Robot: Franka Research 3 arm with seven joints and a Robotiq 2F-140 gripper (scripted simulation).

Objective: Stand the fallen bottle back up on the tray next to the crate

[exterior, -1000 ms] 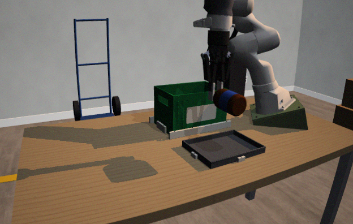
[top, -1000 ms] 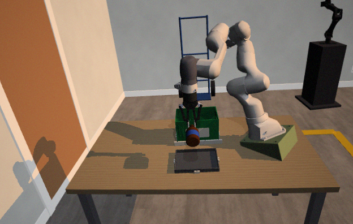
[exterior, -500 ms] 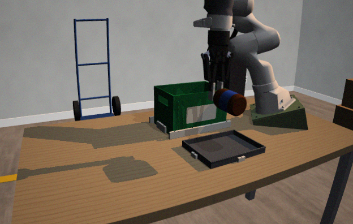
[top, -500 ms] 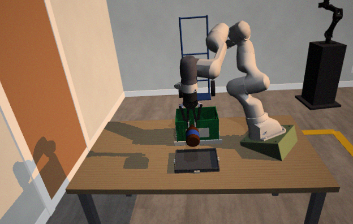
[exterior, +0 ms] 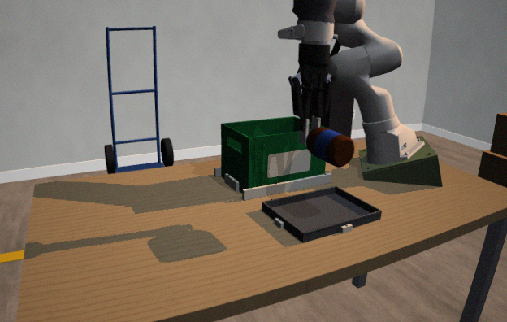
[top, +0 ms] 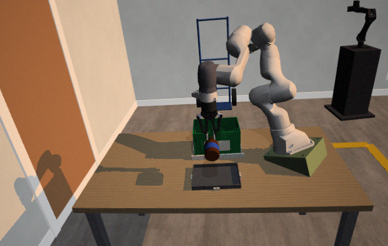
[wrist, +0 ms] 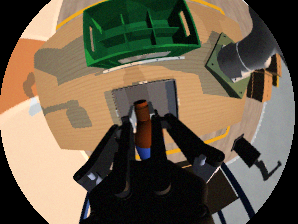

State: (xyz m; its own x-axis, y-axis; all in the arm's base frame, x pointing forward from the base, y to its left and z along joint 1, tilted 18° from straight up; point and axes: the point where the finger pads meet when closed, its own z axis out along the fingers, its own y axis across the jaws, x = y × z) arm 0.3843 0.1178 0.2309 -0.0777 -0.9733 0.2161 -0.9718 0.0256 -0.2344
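Observation:
My gripper (top: 211, 138) (exterior: 312, 127) (wrist: 142, 109) points down and is shut on the neck end of a brown bottle (top: 212, 150) (exterior: 330, 145) (wrist: 143, 127) with a blue label band. The bottle hangs lying on its side in the air, its base pointing away from the crate, well above the dark tray (top: 196, 181) (exterior: 357, 202) (wrist: 120, 102). The tray lies flat on the table in front of the green crate (top: 233, 130) (exterior: 252, 154) (wrist: 100, 36) and holds nothing.
The crate sits in a grey frame just behind the tray. The robot's green base wedge (top: 311, 156) (exterior: 410, 168) stands to the right of them. A blue hand truck (exterior: 132, 102) stands on the floor behind the table.

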